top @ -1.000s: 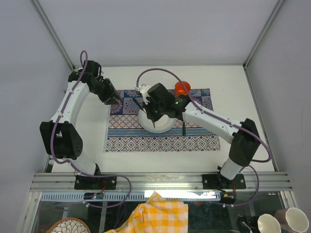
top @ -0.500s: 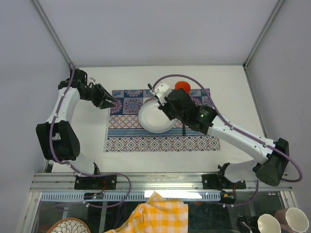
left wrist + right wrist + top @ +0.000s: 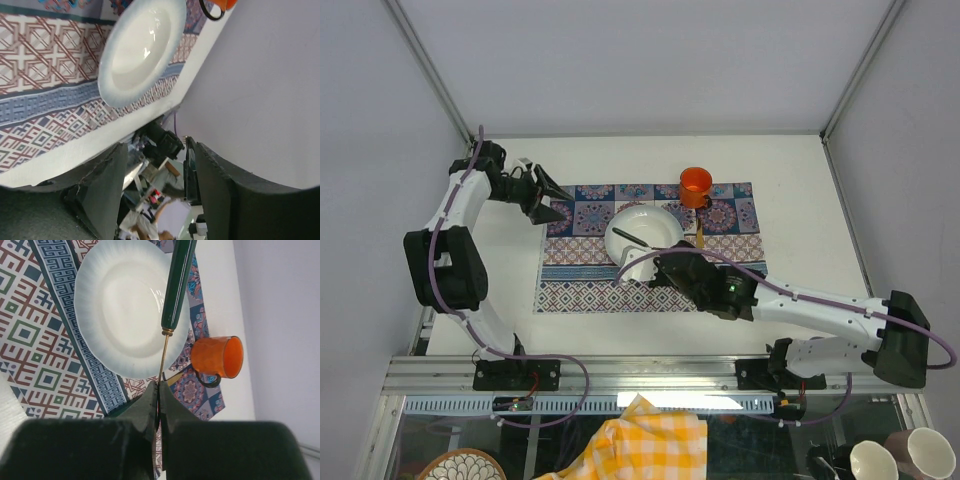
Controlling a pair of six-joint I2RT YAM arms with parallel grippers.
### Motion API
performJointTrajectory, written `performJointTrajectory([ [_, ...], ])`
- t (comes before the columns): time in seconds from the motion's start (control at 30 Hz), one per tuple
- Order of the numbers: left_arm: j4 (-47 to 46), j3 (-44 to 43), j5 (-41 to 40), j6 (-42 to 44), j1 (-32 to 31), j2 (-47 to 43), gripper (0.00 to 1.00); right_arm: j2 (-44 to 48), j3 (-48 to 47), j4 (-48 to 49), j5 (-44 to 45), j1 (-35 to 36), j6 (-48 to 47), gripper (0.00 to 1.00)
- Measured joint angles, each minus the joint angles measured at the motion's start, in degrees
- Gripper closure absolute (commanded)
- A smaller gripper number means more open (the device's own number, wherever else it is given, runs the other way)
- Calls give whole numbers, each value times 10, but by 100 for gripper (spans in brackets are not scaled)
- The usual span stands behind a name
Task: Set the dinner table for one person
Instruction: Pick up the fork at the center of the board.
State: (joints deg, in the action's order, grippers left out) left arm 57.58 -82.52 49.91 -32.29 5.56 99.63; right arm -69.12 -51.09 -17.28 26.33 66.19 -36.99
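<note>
On the white dinner table (image 3: 780, 170) lies a blue-and-purple patterned cloth (image 3: 580, 290) with a white plate (image 3: 655, 222) on it. An orange cup (image 3: 696, 183) stands on the cloth's far edge. My right gripper (image 3: 650, 258) reaches in from the near side of the plate. It is shut (image 3: 159, 387) on the thin gold shaft of a utensil, whose dark green handle (image 3: 177, 285) hangs over the plate (image 3: 120, 305). My left gripper (image 3: 560, 205) hovers at the cloth's far left corner. Its jaws (image 3: 159, 147) are open with nothing between them.
A second utensil (image 3: 701, 230) lies on the cloth just right of the plate, partly under my right arm. Aluminium rails (image 3: 450, 100) edge the table at left, right and front. The plate lies close beyond the right fingertips.
My right arm has pulled back toward the near edge, and its gripper now points across the plate with the utensil. My left gripper has spread its jaws wider at the cloth's corner.
</note>
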Motion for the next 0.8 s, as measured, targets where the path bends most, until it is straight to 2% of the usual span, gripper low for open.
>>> performJointTrajectory([
  [0.2, -14, 38, 80, 8, -35, 21, 43, 53, 13, 22, 9, 26, -73, 100],
  [0.47, -56, 133, 213, -6, -114, 23, 47, 82, 13, 64, -12, 32, -102, 100],
  [0.67, -75, 140, 267, -21, -123, 14, 48, 76, 13, 78, -46, 36, -96, 100],
  [0.8, -80, 143, 285, -36, -124, -7, 44, 58, 13, 85, -63, 44, -91, 100],
])
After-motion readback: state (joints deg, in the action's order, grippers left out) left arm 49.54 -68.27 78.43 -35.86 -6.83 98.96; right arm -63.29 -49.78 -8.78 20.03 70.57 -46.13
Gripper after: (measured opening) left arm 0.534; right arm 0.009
